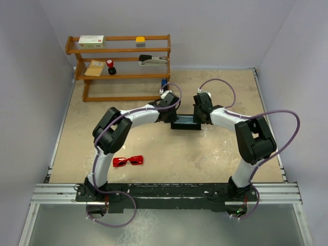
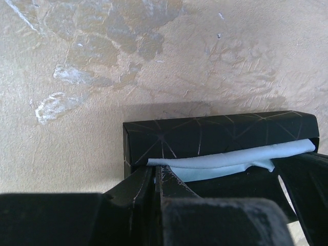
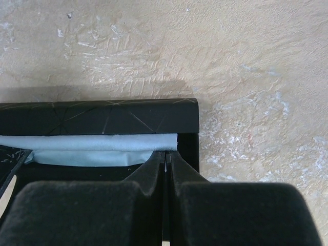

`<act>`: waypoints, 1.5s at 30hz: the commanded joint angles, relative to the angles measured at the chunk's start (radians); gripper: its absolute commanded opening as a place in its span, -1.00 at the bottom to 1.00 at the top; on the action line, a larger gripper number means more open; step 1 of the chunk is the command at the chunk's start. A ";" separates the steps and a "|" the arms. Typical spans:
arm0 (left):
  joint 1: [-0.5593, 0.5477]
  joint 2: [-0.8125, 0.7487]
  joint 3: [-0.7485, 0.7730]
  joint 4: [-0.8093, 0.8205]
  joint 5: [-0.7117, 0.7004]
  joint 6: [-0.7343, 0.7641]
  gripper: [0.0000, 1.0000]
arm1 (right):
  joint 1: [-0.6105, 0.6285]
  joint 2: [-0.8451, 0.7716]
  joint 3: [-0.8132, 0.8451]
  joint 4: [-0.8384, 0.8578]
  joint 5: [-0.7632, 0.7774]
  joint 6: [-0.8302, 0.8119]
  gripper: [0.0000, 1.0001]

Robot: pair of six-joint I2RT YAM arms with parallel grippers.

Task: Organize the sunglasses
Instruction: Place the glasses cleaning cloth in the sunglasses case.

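The left pincer (image 2: 155,173) and right pincer (image 3: 166,156) are closed tight at opposite ends of a black case (image 1: 185,124) holding blue cloth (image 2: 230,158). Red sunglasses (image 1: 128,161) lie well apart on the desk (image 1: 205,159).

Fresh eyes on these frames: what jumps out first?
Both arms meet mid-table at the black case, with the left gripper and the right gripper shut at its two ends and a light blue cloth lying inside. The red sunglasses lie alone near the left arm's base. A wooden shelf stands at the far left.
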 commanded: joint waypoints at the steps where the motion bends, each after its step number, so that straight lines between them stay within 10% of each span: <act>1: 0.025 0.058 0.034 -0.043 0.021 0.026 -1.00 | -0.004 0.013 0.046 0.011 0.018 -0.008 -1.00; 45: 0.036 0.084 0.069 -0.063 0.134 -0.015 -1.00 | -0.002 0.038 0.068 0.025 0.027 -0.015 -1.00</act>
